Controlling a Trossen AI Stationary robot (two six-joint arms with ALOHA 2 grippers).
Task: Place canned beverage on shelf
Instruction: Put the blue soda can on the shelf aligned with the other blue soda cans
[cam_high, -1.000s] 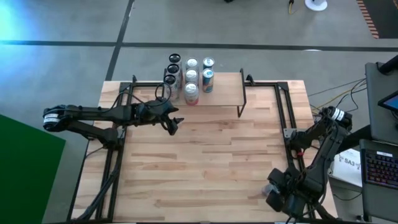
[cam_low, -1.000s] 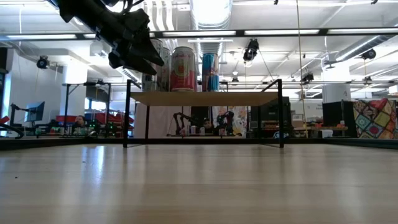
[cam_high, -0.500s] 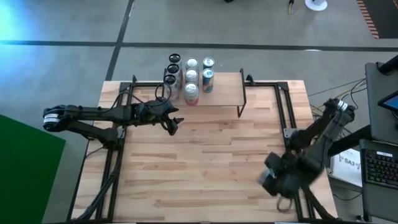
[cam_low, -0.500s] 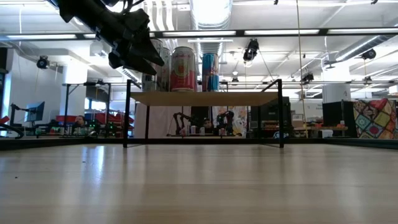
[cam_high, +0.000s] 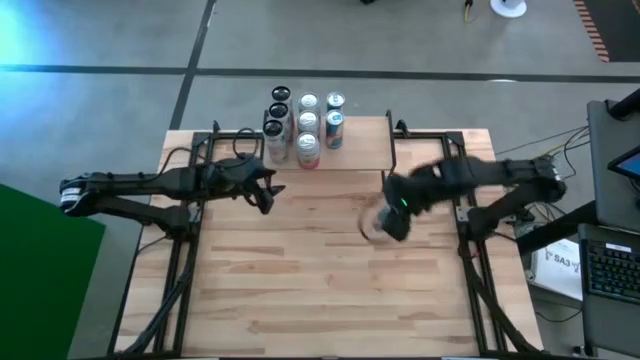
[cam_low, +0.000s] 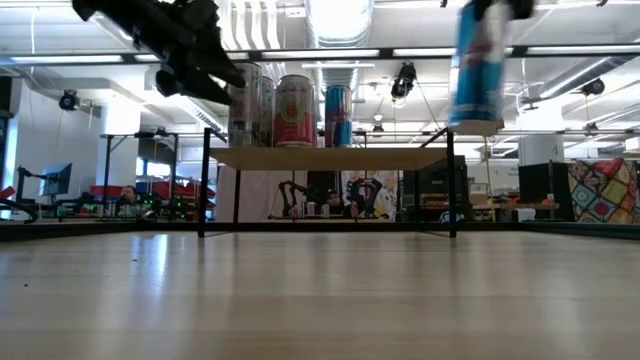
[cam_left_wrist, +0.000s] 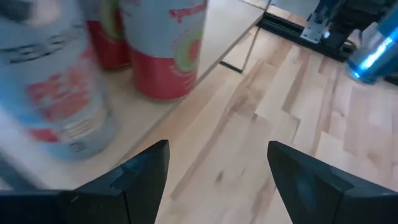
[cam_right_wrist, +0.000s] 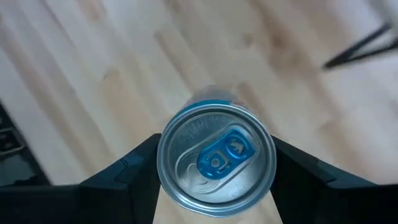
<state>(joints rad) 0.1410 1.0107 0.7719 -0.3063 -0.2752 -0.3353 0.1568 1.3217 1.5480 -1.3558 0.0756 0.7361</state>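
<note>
A blue can (cam_right_wrist: 214, 158) is in my right gripper (cam_high: 392, 215), in the air over the table's middle, in front of the shelf's right end. It shows high up in the low view (cam_low: 477, 65). The shelf (cam_high: 355, 150) stands at the table's far edge on thin black legs. Several cans (cam_high: 307, 150) stand upright on its left part. They also show in the low view (cam_low: 293, 110). My left gripper (cam_high: 265, 193) is open and empty, in front of the shelf's left end, close to the red-and-white cans (cam_left_wrist: 165, 50). My right gripper pinches the blue can between its two fingers (cam_right_wrist: 134, 180), at opposite sides of its wall just below the top rim (cam_right_wrist: 166, 155). The fingers come from above, pointing down. The can hangs upright, its tab end up, lifted clear of the table.
The wooden tabletop (cam_high: 320, 280) lies bare in front of the shelf. The shelf's right part (cam_high: 365, 145) has free board. Black frame rails run along the table's left (cam_high: 185, 250) and right (cam_high: 465, 200) sides. A keyboard (cam_high: 612, 265) lies off the right edge.
My right arm has swung fast from the table's near right corner toward the far edge and the left, to the middle of the table in front of the shelf. It now holds the blue can high. My left gripper has drawn back a little toward the table's left edge.
</note>
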